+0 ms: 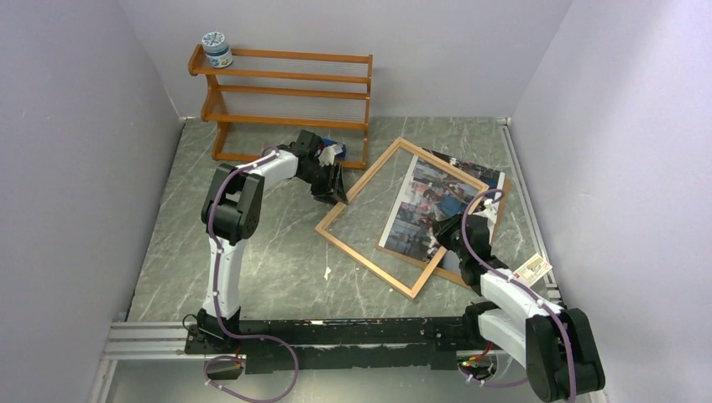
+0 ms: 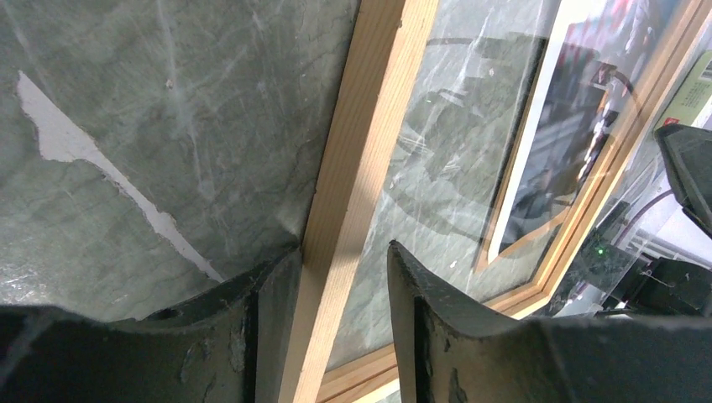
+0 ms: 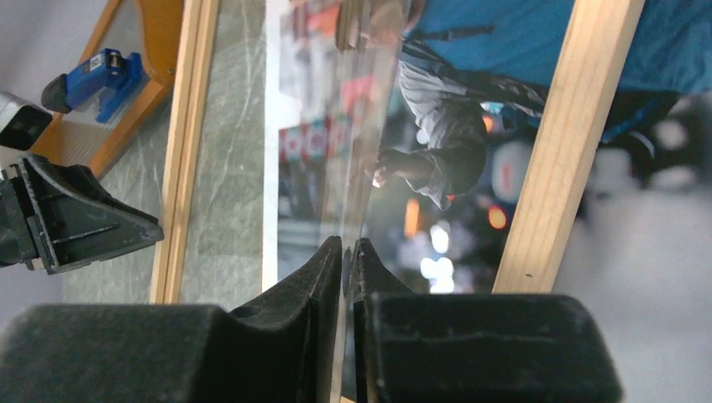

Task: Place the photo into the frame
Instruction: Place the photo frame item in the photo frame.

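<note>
Nothing is reading legibly: print on the small card, the jar and street signs in the photo is showing too small or blurred.

Thin light-wood frame with a clear pane, lying skewed like a diamond on the tabletop, glossy white-edged street photo showing through its right half, far corner poking past the frame's rail

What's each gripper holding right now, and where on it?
Right gripper pinches a thin glossy sheet by its edge; photo or pane unclear. Left gripper straddles a rail of the frame, unclamped.
</note>
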You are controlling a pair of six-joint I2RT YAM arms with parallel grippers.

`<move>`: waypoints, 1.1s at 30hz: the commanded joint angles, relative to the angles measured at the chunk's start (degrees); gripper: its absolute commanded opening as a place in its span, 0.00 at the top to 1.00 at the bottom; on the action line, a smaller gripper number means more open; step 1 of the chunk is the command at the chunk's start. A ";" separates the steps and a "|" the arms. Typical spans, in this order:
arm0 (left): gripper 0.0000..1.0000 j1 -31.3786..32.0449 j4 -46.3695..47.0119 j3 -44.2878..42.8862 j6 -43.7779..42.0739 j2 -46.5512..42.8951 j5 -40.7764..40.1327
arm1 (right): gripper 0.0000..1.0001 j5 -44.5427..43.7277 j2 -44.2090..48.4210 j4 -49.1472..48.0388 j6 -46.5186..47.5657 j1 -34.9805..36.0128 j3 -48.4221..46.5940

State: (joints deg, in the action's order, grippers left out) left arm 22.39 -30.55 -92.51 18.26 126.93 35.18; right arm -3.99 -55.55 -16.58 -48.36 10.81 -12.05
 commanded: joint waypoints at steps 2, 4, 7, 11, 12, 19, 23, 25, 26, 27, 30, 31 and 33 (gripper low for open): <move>0.51 1.95 -2.40 1.79 -1.46 4.29 -4.86 | 0.80 0.05 -0.41 0.24 -6.13 0.18 -0.41; 0.52 1.95 -2.50 1.89 -1.56 4.16 -5.49 | 0.74 -0.56 0.51 2.52 -6.48 0.18 -1.17; 0.53 1.95 -2.80 1.81 -1.56 4.04 -6.67 | 0.64 -1.23 1.39 6.40 -6.22 0.03 -2.93; 0.54 1.95 -3.44 1.39 -1.52 4.06 -7.90 | 0.48 -1.97 1.35 12.24 -5.66 -0.49 -5.71; 0.54 1.95 -3.61 1.30 -1.53 4.10 -8.07 | 0.45 -2.07 1.26 13.51 -5.50 -0.54 -6.43; 0.54 1.95 -4.34 0.77 -1.47 3.91 -7.82 | 0.26 -5.93 0.53 27.77 -5.19 -0.80 -13.03; 0.54 1.95 -4.35 0.75 -1.32 3.81 -7.51 | 0.25 -9.27 0.72 34.77 -4.48 -0.76 -16.09; 0.54 1.93 -4.42 0.67 -1.38 3.84 -7.33 | 0.24 -11.02 0.92 37.75 -3.97 -0.83 -17.25; 0.54 1.91 -4.41 0.66 -1.36 3.85 -7.32 | 0.24 -11.83 1.01 38.96 -3.72 -0.82 -17.73; 0.54 1.95 -4.43 0.59 -1.38 3.85 -7.17 | 0.24 -12.49 1.05 39.94 -3.57 -0.87 -18.11; 0.54 1.95 -4.35 0.50 -1.30 3.84 -6.90 | 0.24 -12.65 0.70 40.67 -3.06 -1.28 -18.28; 0.54 1.95 -4.41 0.45 -1.22 3.89 -6.82 | 0.24 -12.51 0.44 40.72 -3.10 -1.43 -18.25; 0.54 1.95 -4.44 0.46 -1.21 3.93 -6.67 | 0.24 -12.58 -0.40 41.17 -3.50 -1.64 -18.44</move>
State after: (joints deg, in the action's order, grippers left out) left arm 22.87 -31.59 -93.14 18.52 126.93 33.06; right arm -14.26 -55.18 21.47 -52.49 9.74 -28.34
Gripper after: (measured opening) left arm 0.459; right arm 0.759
